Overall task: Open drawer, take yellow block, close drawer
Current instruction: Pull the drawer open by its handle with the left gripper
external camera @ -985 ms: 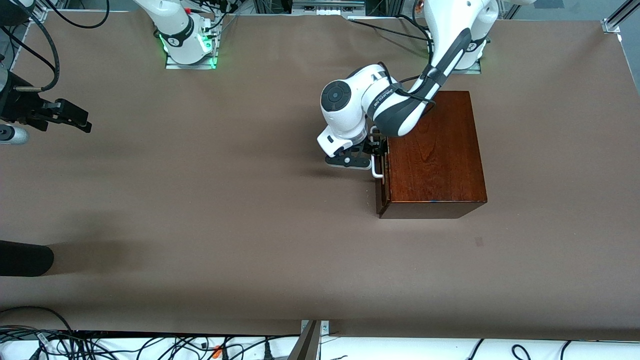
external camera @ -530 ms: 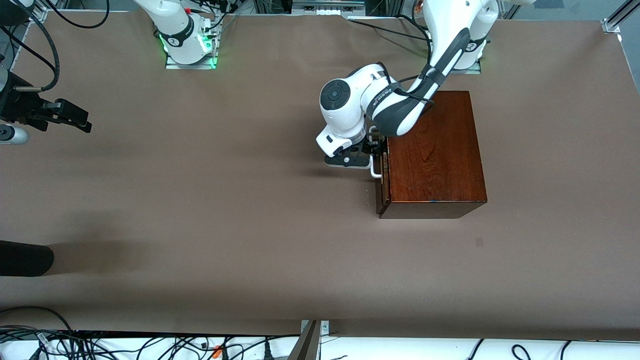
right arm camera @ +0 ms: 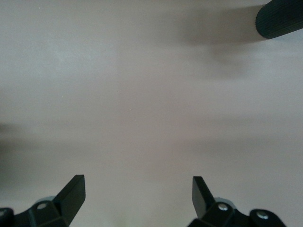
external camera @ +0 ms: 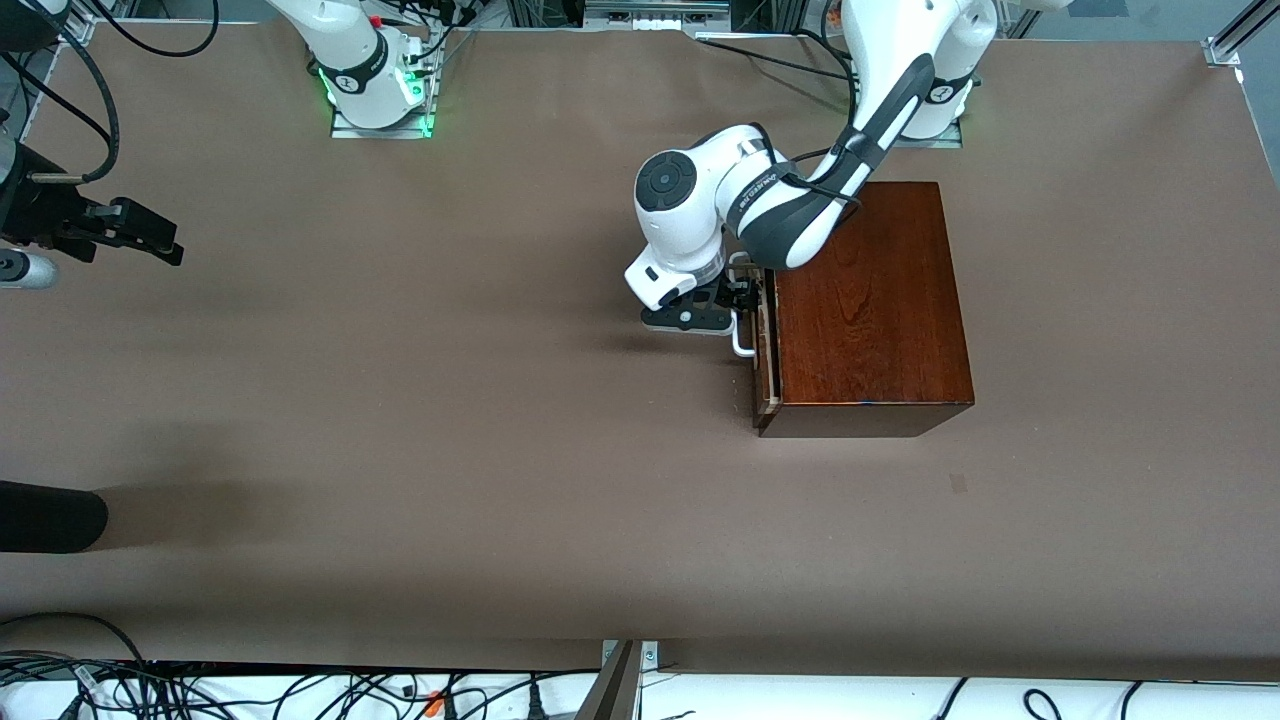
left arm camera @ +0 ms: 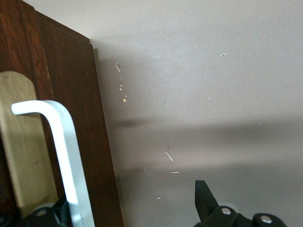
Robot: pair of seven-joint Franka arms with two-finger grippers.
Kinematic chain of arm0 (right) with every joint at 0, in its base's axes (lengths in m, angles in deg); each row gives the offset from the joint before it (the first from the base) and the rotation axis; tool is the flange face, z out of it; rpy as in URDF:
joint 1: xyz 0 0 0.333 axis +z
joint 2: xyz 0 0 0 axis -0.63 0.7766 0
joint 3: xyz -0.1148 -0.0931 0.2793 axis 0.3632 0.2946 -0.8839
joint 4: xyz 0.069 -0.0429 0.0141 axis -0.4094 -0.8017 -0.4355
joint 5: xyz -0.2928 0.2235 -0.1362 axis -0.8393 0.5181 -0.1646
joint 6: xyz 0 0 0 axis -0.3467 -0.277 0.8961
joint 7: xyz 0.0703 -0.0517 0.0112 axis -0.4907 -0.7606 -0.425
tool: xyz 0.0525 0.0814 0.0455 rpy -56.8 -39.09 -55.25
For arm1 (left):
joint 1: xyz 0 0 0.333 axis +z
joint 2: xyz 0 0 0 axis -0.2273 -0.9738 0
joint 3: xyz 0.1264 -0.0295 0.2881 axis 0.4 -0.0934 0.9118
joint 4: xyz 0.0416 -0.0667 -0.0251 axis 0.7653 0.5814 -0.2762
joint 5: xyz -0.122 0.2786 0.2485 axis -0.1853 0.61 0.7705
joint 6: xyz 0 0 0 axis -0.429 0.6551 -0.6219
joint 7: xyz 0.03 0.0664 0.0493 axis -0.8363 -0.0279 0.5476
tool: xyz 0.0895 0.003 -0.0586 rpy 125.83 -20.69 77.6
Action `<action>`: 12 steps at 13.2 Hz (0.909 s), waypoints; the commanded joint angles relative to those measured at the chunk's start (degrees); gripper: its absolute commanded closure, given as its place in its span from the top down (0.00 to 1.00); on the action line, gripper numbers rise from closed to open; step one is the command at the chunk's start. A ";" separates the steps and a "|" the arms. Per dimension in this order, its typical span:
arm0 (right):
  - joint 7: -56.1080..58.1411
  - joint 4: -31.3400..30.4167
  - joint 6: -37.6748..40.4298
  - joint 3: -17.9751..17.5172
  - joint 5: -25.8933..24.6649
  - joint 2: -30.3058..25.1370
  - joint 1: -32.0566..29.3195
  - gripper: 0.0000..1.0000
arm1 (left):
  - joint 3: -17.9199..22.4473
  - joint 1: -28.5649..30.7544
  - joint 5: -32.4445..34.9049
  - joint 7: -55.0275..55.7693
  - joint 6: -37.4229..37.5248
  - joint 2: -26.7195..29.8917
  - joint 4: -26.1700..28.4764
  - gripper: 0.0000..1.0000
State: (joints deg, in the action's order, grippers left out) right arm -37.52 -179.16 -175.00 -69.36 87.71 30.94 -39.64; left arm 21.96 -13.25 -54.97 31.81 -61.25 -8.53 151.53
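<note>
The dark reddish-brown wooden box (external camera: 870, 300) stands toward the left arm's end of the table. Its drawer (external camera: 764, 350) is out by a narrow gap, and a pale strip of interior shows. My left gripper (external camera: 742, 300) is at the white bar handle (external camera: 742, 342). In the left wrist view the handle (left arm camera: 61, 151) lies against one finger, the other finger (left arm camera: 203, 196) stands well apart, and the gripper (left arm camera: 130, 198) is open. The yellow block is hidden. My right gripper (external camera: 130, 235) waits open at the right arm's end of the table, over bare table in its wrist view (right arm camera: 137, 194).
A black cylindrical object (external camera: 50, 515) reaches in at the right arm's end, nearer the camera than the right gripper; it also shows in the right wrist view (right arm camera: 279, 19). Cables lie along the table's near edge (external camera: 300, 690).
My left gripper has moved a little toward the right arm's end with the handle, and the drawer has slid out slightly. The right arm has not moved.
</note>
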 commanded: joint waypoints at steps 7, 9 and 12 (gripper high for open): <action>0.60 -0.72 0.21 -0.57 -0.09 -0.86 -0.64 1.00 | -0.27 -3.75 -0.71 2.76 -5.75 -7.56 -8.84 1.00; 0.60 -0.81 0.30 -0.57 -0.09 -0.86 -0.64 1.00 | -0.27 -4.63 -0.71 2.76 -5.75 -8.35 -10.15 1.00; 0.60 -0.81 0.30 -0.57 -0.09 -0.86 -0.64 1.00 | -0.27 -5.95 -2.02 2.76 -5.75 -9.41 -11.74 1.00</action>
State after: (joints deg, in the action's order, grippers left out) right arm -37.52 -179.17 -174.91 -69.36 87.71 30.96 -39.64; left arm 22.20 -16.99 -54.97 33.61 -61.66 -12.29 145.06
